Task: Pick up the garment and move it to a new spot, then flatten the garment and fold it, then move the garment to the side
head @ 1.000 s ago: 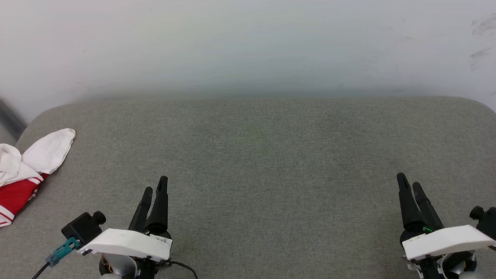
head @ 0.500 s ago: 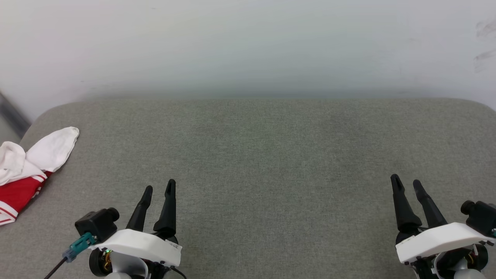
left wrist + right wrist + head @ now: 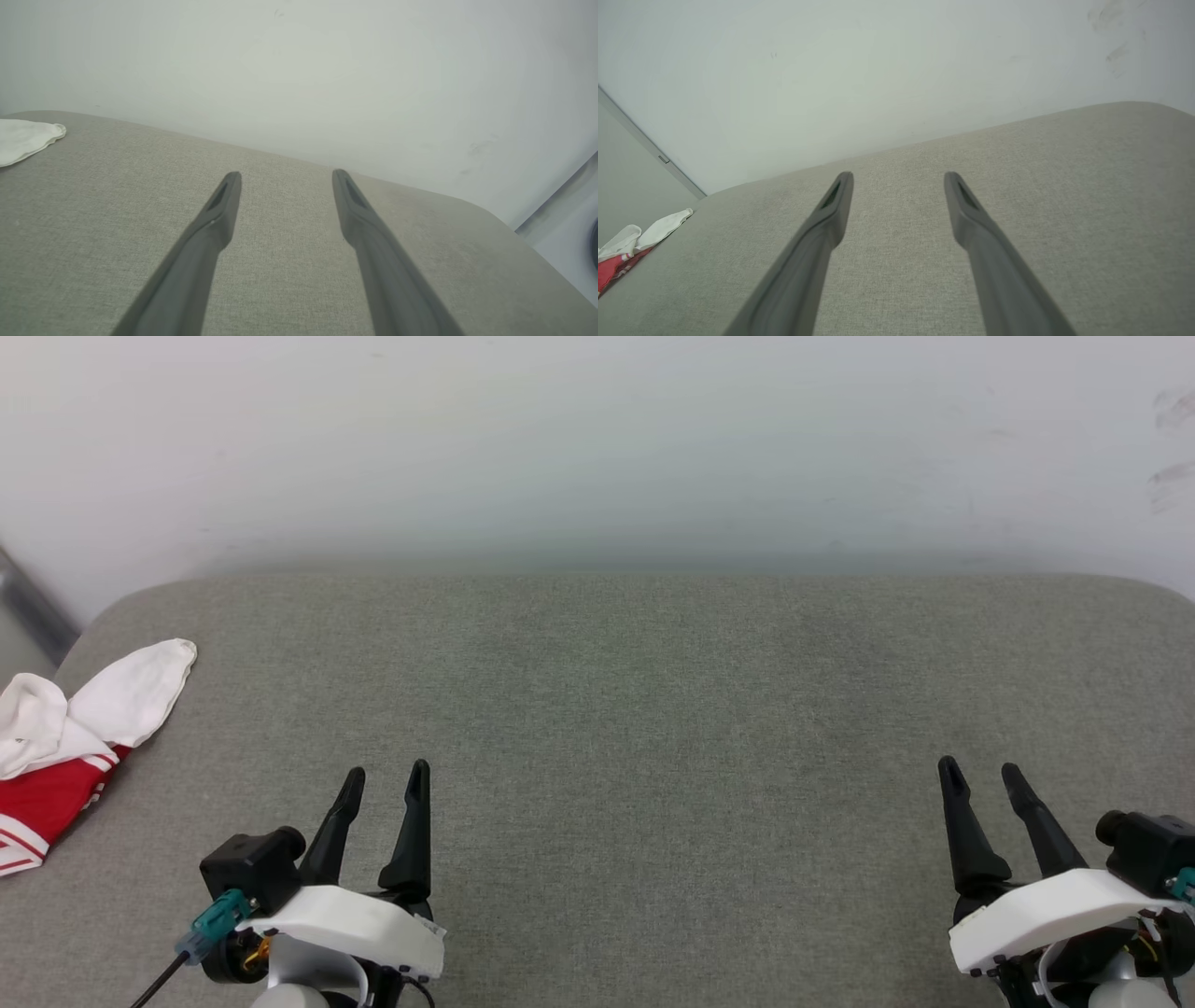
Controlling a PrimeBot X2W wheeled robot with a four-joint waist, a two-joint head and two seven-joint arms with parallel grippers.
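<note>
The garment (image 3: 65,737) lies crumpled at the far left edge of the grey padded surface (image 3: 635,691), red with striped trim below and white fabric on top. A white corner of the garment (image 3: 23,137) shows at the left of the left wrist view, and the garment (image 3: 630,242) shows small at the lower left of the right wrist view. My left gripper (image 3: 386,781) hovers open near the front edge, well to the right of the garment, with nothing between its fingers. At the front right, my right gripper (image 3: 981,775) is open and empty too.
A pale wall (image 3: 597,448) rises right behind the padded surface. The surface has rounded corners at far left and far right. A grey strip (image 3: 33,607) runs down the wall at the left.
Both grippers have turned at the wrist, so their two fingers now show spread side by side. The head view has shifted slightly, with the garment sitting a little further right in it.
</note>
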